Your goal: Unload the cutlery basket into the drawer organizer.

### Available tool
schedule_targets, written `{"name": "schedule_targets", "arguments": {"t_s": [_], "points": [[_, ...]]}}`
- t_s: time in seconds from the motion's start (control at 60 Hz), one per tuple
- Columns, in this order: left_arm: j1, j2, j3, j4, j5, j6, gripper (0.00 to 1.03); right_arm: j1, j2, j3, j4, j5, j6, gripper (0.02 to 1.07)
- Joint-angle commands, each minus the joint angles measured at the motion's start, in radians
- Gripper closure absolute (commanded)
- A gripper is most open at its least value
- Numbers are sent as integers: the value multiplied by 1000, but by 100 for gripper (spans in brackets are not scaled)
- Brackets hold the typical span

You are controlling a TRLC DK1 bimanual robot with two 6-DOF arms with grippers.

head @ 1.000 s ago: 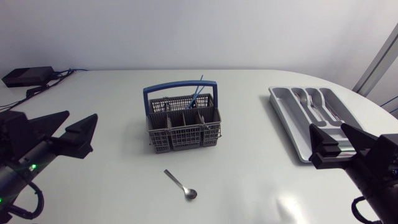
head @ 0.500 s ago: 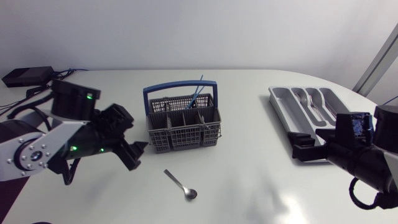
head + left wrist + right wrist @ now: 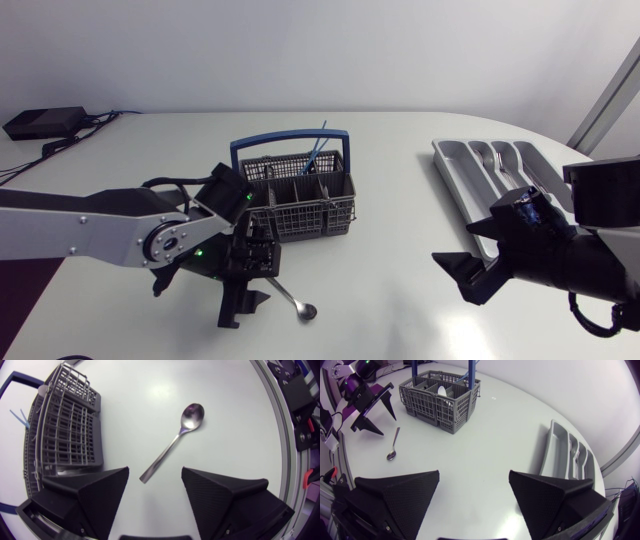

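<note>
Left arm point(image 3: 90, 225), entering from the left edge, reaching to the table's middle; left gripper point(image 3: 243, 305) point(image 3: 154, 471) pointing down, fingers spread wide, grasping nothing; spoon point(image 3: 290, 298) point(image 3: 172, 445) point(image 3: 393, 445), metal, flat on the table just in front of the basket, handle end lying between the left fingertips without contact on either side, bowl ahead of them; cutlery basket point(image 3: 295, 210) point(image 3: 70, 435) point(image 3: 437, 402), grey mesh with blue handle, upright at the centre, thin blue sticks point(image 3: 316, 150) leaning out of a rear compartment; right gripper point(image 3: 452, 280) point(image 3: 474, 475), fingers parted, empty, over bare table between basket and organizer; drawer organizer point(image 3: 465, 185) point(image 3: 555, 450), grey, at the right, metal cutlery point(image 3: 500, 165) lying in its slots.
</note>
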State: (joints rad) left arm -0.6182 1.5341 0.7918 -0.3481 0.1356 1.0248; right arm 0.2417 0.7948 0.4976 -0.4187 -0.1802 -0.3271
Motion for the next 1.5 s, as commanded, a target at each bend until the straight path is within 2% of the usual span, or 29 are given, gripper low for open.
{"name": "schedule_targets", "arguments": {"t_s": [0.0, 0.083, 0.3, 0.467, 0.517, 0.583, 0.633, 0.767, 0.85, 0.883, 0.933, 1.117, 1.267, 1.483], "points": [[-23, 49, 64, -38, 16, 73, 44, 7, -3, -16, -11, -4, -40, 7], [-43, 92, 107, -84, 16, 101, 45, 7, -3, -16, -11, -2, -41, 7], [-94, 156, 167, -149, 16, 173, 57, 5, -3, -36, -2, -2, -53, 7], [-114, 218, 190, -164, 12, 182, 62, 2, -5, -45, 0, -2, -63, 7], [-114, 235, 199, -173, 10, 185, 66, 1, -6, -47, -2, -2, -64, 7], [-115, 259, 207, -193, 6, 204, 78, -2, -17, -50, -5, -2, -69, 7], [-117, 270, 210, -203, 1, 210, 82, -5, -22, -53, -6, -2, -72, 7], [-117, 308, 233, -210, -16, 205, 82, -8, -39, -60, -12, -5, -75, 7], [-123, 342, 271, -264, -17, 196, 94, -12, -45, -62, -17, -5, -75, 7], [-129, 362, 300, -310, -17, 187, 100, -13, -49, -64, -19, -5, -78, 7], [-135, 393, 346, -387, -17, 153, 100, -16, -57, -67, -20, -5, -81, 7], [-147, 423, 397, -447, -16, 17, 100, -25, -89, -76, -25, -5, -90, 7], [-141, 400, 428, -450, -4, -78, 100, -30, -105, -79, -31, -7, -92, 7], [-129, 307, 524, -445, 108, -293, 100, -48, -109, -60, -22, -10, -87, 7]]}}
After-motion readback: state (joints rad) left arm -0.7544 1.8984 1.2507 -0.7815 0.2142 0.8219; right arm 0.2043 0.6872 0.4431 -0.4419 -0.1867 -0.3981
